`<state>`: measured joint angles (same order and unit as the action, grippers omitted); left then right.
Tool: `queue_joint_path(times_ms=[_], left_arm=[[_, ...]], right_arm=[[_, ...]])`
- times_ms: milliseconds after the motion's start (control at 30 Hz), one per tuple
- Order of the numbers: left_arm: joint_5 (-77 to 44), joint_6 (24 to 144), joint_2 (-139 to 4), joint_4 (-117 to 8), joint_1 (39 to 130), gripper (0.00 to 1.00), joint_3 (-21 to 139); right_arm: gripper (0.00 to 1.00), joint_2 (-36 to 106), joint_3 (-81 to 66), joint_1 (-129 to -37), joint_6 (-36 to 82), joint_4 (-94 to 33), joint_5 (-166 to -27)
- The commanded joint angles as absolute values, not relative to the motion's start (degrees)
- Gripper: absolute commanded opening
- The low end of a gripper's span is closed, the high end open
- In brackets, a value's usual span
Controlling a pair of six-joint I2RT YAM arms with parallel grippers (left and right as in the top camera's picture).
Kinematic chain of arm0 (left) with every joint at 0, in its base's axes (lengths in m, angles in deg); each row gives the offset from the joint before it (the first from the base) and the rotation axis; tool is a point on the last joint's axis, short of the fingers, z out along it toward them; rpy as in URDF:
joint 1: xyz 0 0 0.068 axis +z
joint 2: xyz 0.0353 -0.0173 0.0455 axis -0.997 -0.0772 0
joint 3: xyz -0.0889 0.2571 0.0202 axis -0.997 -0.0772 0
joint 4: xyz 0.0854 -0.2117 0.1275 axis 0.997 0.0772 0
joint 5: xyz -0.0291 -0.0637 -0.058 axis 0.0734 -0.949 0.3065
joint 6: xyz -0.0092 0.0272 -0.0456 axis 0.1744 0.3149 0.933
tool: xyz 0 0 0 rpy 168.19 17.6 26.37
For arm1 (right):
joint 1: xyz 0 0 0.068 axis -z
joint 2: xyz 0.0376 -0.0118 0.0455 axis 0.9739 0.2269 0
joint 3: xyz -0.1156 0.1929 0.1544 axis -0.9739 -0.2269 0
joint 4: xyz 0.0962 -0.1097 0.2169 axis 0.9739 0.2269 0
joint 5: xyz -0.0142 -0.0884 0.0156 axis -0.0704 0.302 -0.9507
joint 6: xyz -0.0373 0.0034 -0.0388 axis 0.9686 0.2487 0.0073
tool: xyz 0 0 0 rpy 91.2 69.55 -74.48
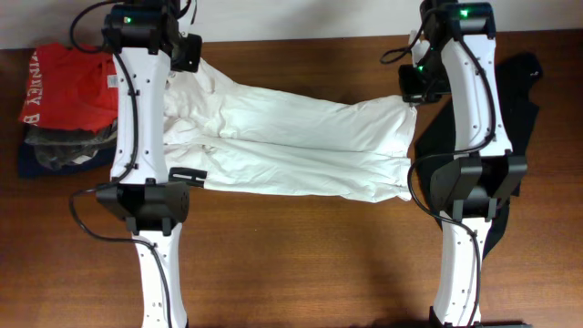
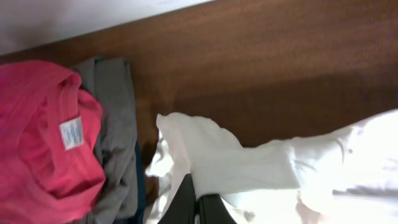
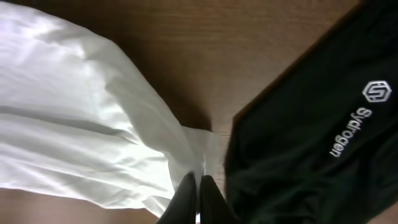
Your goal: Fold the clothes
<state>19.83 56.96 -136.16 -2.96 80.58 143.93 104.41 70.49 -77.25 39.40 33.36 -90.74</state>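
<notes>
Across the wooden table point(image 1: 301, 264) you have the white T-shirt point(image 1: 301, 146) pulled out long between the 2 arms, creased lengthwise. Black garment point(image 3: 298, 124) with white Sydrogen logo point(image 3: 354, 118) lies just beside its right end. Red garment point(image 2: 37, 143) rests on a grey garment point(image 2: 115, 124) at left. Left gripper point(image 2: 196, 208) and right gripper point(image 3: 199, 196): each clamped narrow on the shirt's fabric, 1 per end.

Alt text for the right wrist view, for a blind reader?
The right end effector, fingers shut, pinches the edge of a crumpled white cotton T-shirt spreading left over a brown wooden table. A black fabric garment with a white hexagon logo lies at right.
</notes>
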Motion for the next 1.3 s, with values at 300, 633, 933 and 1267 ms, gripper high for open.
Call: queue_joint_path(times_ms=[300,633,933,1267], left_arm=[[20.42,57.7,-134.92,5.43,84.49,0.01,144.54],[20.22,57.72,-134.92,6.07,84.62,0.01,144.47],[20.47,57.7,-135.2,7.16,84.91,0.01,140.47],[19.92,57.72,-135.2,4.6,88.36,0.01,128.8]], right_arm=[[0.04,92.08,69.27,-73.31,37.87,33.73,-95.92],[0.04,86.53,49.51,-72.33,39.48,33.21,-95.52],[0.04,86.53,32.64,-69.55,39.81,23.35,-95.76],[0.04,86.53,30.93,-66.64,41.34,21.54,-99.02]])
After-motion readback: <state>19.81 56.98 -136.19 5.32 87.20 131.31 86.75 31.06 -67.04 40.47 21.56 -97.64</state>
